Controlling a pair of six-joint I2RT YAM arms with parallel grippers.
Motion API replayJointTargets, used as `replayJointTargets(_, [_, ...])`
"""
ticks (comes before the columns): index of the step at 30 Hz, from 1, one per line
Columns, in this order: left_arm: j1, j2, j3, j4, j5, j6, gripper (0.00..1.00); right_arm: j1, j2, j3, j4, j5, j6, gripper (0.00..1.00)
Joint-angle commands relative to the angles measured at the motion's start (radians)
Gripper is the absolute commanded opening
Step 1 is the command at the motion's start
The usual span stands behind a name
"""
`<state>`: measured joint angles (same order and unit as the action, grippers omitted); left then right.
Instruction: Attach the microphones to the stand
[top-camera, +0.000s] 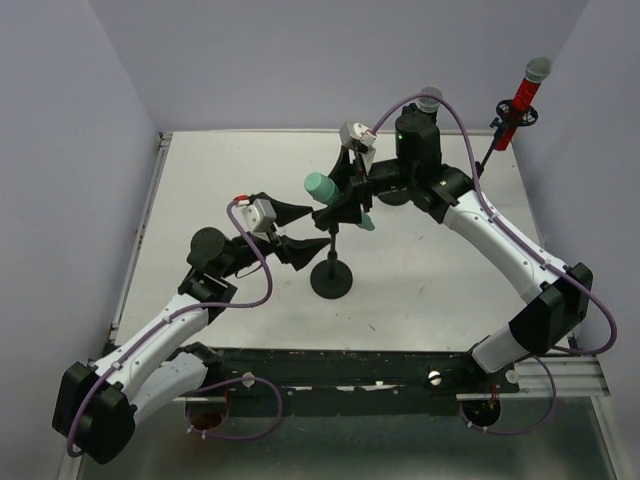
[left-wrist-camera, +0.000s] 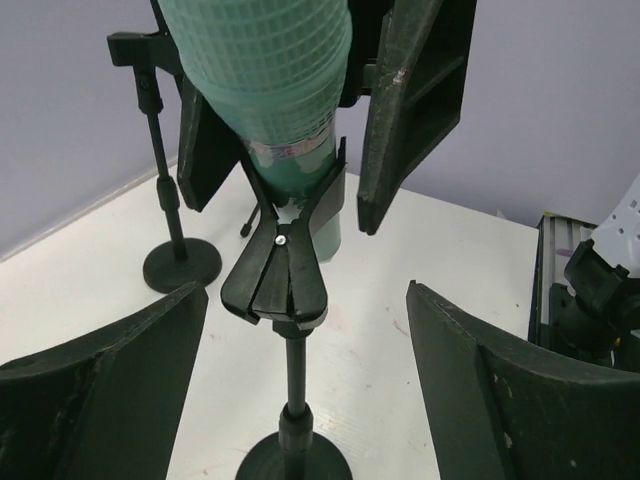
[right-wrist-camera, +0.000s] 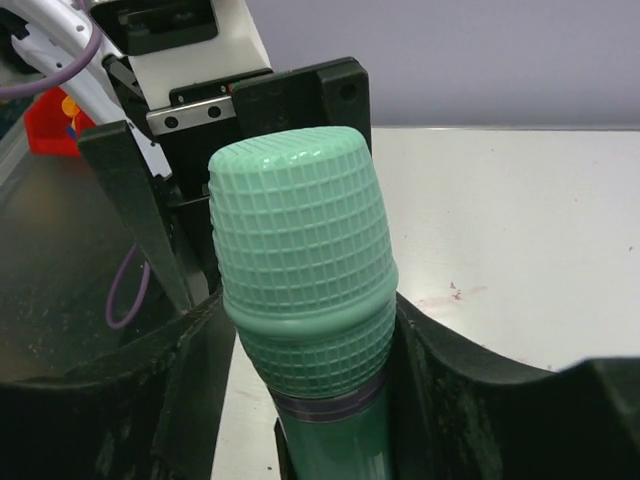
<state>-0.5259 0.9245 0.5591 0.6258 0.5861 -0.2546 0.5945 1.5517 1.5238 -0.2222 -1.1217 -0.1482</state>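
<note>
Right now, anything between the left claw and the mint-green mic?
Yes: the stand's clip, holding the mint-green mic, sits directly in front of the open left claw. The right claw's fingers flank the mic on both sides.

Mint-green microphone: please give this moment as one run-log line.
mint-green microphone: in stand clip | left gripper: open, not touching | right gripper: around microphone, grip unclear
</note>
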Motion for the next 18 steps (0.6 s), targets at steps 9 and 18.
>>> replayJointTargets(9, [-0.003,-0.153,-0.109,-0.047,-0.049,0.032,0.98,-0.047,-0.059,0.058,-0.141,0.085,-0.027,1.0])
replayJointTargets(18, [-0.003,-0.254,-0.226,-0.017,-0.124,-0.011,0.98,-0.131,-0.163,0.044,-0.252,0.028,-0.146,1.0])
